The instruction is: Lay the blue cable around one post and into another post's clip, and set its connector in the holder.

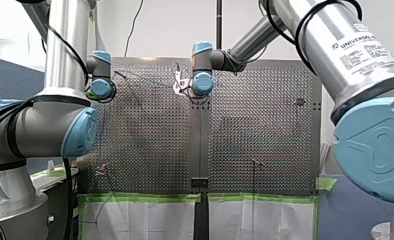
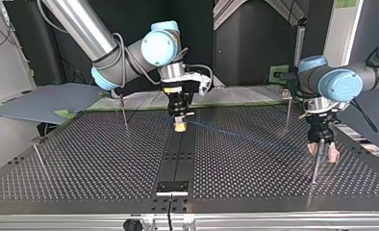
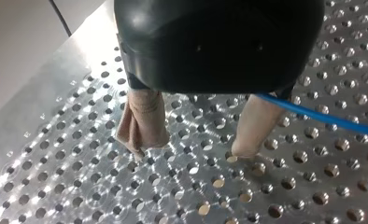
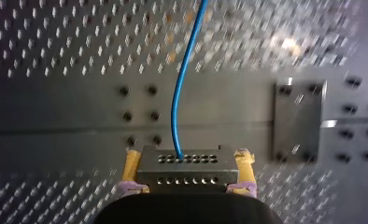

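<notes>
My right tool [image 4: 187, 157] is pinching the black connector [image 4: 187, 175] between its yellow pads above the dark strip down the middle of the table [image 2: 82, 159], the blue cable [image 4: 175, 102] leading out of the connector's face ahead of it. The cable is stretching toward the table's side edge at the top view's right. There my left tool [image 3: 191, 149] is hovering, beige fingers [image 3: 145, 116] spread and gripping nothing, the cable passing just beside one finger near a thin post [image 2: 315, 168].
</notes>
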`<action>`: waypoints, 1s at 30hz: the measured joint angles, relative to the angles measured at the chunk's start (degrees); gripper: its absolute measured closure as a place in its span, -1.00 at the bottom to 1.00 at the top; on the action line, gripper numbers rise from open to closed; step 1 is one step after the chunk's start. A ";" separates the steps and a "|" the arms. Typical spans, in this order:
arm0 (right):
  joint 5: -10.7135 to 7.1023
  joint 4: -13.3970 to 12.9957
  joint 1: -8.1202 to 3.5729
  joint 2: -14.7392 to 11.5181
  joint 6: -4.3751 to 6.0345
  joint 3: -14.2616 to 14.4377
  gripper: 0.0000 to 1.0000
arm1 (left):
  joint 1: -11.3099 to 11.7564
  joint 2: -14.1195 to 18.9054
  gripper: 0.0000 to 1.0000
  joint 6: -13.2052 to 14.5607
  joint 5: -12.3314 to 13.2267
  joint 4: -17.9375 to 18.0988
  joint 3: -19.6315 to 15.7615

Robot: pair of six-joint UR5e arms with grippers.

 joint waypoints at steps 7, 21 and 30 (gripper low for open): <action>4.41 -4.40 -1.91 0.00 1.68 4.41 0.97 | -0.81 -0.02 -1.00 0.16 -0.08 -0.04 -0.01; 12.22 -12.21 -6.96 0.14 2.80 12.23 0.97 | -2.07 -0.03 -1.00 0.88 -1.42 -0.28 -0.01; 17.53 -17.53 -12.13 0.32 2.54 17.55 0.97 | -2.43 -0.02 -1.00 1.99 -2.42 -0.53 -0.01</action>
